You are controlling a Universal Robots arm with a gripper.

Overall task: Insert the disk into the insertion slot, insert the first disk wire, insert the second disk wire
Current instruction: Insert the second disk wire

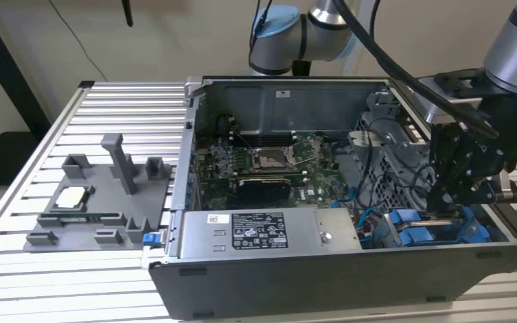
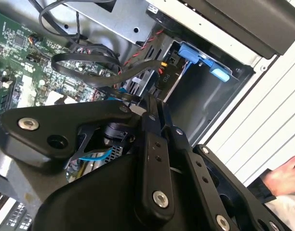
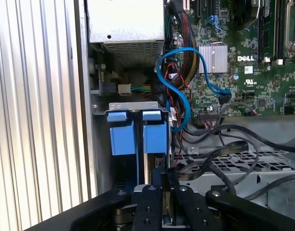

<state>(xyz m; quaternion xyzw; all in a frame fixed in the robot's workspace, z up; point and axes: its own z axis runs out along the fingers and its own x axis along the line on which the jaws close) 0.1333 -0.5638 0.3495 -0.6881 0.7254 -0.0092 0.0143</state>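
Observation:
My gripper reaches down into the front corner of the open computer case, at the exterior view's right. Its fingers stand close together and look shut on the thin upright edge of the disk. The disk's blue carrier sits in the insertion slot, a grey cage bay, beside a second blue carrier. In the first wrist view my gripper lies just behind the disk. In the second wrist view my gripper points at the bay's blue tab. A loose blue wire and black flat wires lie beside the cage.
A silver power-supply box lies along the case's front, with the green motherboard behind it. A grey fixture with small parts stands on the slatted table at the exterior view's left. A person's hand rests outside the case.

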